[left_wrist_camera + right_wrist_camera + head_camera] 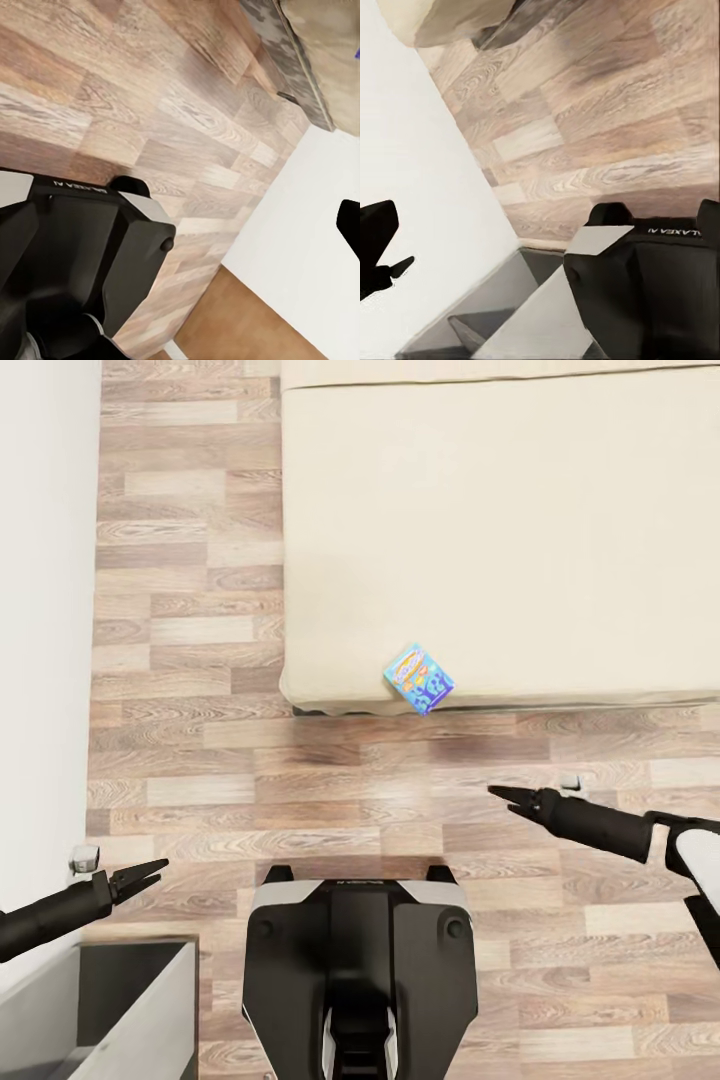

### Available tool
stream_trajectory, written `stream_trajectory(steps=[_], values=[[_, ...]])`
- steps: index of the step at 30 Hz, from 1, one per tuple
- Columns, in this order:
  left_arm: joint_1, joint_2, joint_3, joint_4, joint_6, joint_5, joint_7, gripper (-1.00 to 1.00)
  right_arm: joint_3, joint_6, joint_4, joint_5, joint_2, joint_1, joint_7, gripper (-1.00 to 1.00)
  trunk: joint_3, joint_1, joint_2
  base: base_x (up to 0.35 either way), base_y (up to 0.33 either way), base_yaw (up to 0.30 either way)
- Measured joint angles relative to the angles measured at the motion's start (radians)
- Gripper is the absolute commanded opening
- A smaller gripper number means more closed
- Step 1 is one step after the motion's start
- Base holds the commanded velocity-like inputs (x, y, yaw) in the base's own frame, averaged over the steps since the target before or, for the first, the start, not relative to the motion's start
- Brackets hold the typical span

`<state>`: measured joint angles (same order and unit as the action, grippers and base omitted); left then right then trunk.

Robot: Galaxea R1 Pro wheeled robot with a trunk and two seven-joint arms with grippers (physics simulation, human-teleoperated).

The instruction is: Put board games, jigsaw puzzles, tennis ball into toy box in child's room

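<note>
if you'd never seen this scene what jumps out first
The small blue square printed board game box stands out, lying at the near edge of the wide beige-covered bed, the one bright thing in the head view. Below it, over the wood-plank floor, the left claw and right claw hang empty either side of the robot's dark base.

So the right wrist cam is mostly looking at wood-plank floor (607,127), light and brown boards running diagonally. Up in 1 corner there's the beige edge of the bed (442,22) with a bit of its dark frame (521,26) under it. A big plain white wall (427,195) cuts across the other side. The robot's black base (652,300) sits low in the shot, white lettering on it. Next to it there's a grey slanted panel thing (510,307). 2 dark pointed tips (379,251) poke in at the edge, can't tell what they belong to.
</note>
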<state>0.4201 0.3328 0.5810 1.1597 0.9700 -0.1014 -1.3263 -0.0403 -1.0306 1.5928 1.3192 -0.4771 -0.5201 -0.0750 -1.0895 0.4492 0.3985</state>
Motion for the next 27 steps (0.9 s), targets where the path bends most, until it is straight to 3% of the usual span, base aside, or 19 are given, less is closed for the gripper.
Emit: stream_trajectory(steps=[3,4,9,14,17,18,21,24,27], values=[[0.0,0.0,0.0,0.0,0.0,0.001,0.0,1.0,-0.003,0.069,-0.014,-0.053,0.005,0.092,-0.006,1.0,0.005,0.0,0.0,0.0,0.0,0.0],[0.0,0.0,0.0,0.0,0.0,0.001,0.0,1.0,-0.003,0.117,-0.022,-0.096,0.006,0.136,-0.009,1.0,0.006,0.0,0.0,0.0,0.0,0.0],[0.0,0.0,0.0,0.0,-0.001,0.001,0.001,1.0,0.001,0.248,-0.035,-0.218,0.012,0.235,-0.024,1.0,0.015,0.0,0.0,0.0,0.0,0.0],[0.0,0.0,-0.001,0.0,-0.001,0.003,0.003,1.0,0.019,0.312,-0.093,-0.312,0.045,0.266,-0.029,1.0,0.023,0.0,0.0,0.0,0.0,0.0],[0.0,-0.001,-0.001,0.0,-0.002,0.004,0.008,1.0,0.026,0.361,-0.179,-0.385,0.088,0.272,-0.031,1.0,0.028,0.0,0.0,0.0,0.0,0.0],[0.0,-0.001,-0.002,-0.001,-0.002,0.006,0.01,1.0,0.027,0.397,-0.23,-0.428,0.107,0.274,-0.032,1.0,0.03,0.0,0.0,0.0,0.0,0.0],[0.0,-0.001,-0.003,-0.001,-0.002,0.007,0.014,1.0,0.028,0.474,-0.328,-0.508,0.134,0.275,-0.035,1.0,0.035,0.0,0.0,0.0,0.0,0.0],[0.0,-0.001,-0.003,-0.002,-0.008,0.009,0.016,1.0,0.03,0.521,-0.374,-0.564,0.146,0.275,-0.035,1.0,0.039,0.0,0.0,0.0,0.0,0.0],[0.0,-0.002,-0.003,-0.004,-0.037,0.013,0.023,1.0,0.031,0.546,-0.399,-0.592,0.153,0.275,-0.034,1.0,0.044,0.0,0.0,0.0,0.0,0.0]])
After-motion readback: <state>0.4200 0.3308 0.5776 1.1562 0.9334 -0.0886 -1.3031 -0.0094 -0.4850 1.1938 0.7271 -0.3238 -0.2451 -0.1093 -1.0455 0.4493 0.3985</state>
